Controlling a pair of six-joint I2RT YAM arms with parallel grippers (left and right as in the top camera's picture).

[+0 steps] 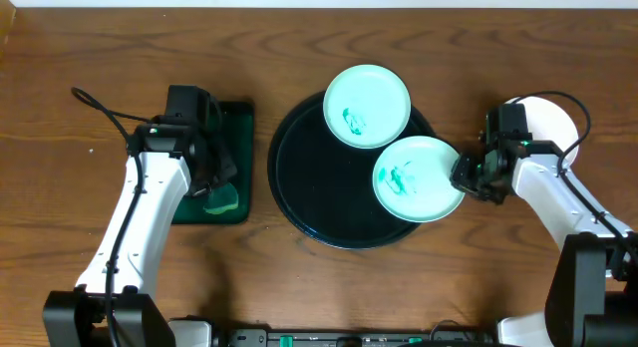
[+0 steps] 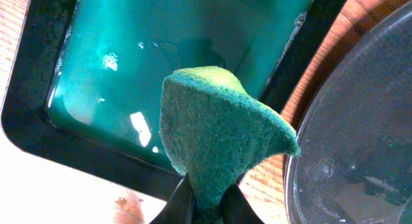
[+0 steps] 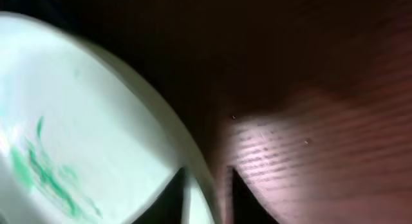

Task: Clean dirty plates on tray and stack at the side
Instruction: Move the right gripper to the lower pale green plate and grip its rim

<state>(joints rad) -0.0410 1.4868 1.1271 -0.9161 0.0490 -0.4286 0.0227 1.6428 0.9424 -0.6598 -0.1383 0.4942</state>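
The black round tray (image 1: 299,202) lies mid-table. A pale-mint plate (image 1: 367,106) with a teal smear rests on its far rim. A second smeared plate (image 1: 417,177) sits over the tray's right edge. My right gripper (image 1: 465,175) is closing on its right rim. In the right wrist view the rim runs between the fingers (image 3: 209,198), with the plate (image 3: 77,134) to the left. A third white plate (image 1: 548,120) lies on the table behind the right arm, partly hidden. My left gripper (image 2: 206,208) is shut on a green sponge (image 2: 219,134), which also shows overhead (image 1: 221,195).
A dark green rectangular tray (image 1: 239,123) sits left of the black tray. In the left wrist view this tray (image 2: 32,121) holds soapy green water, with the black tray's rim (image 2: 290,179) close on the right. Cables trail from both arms.
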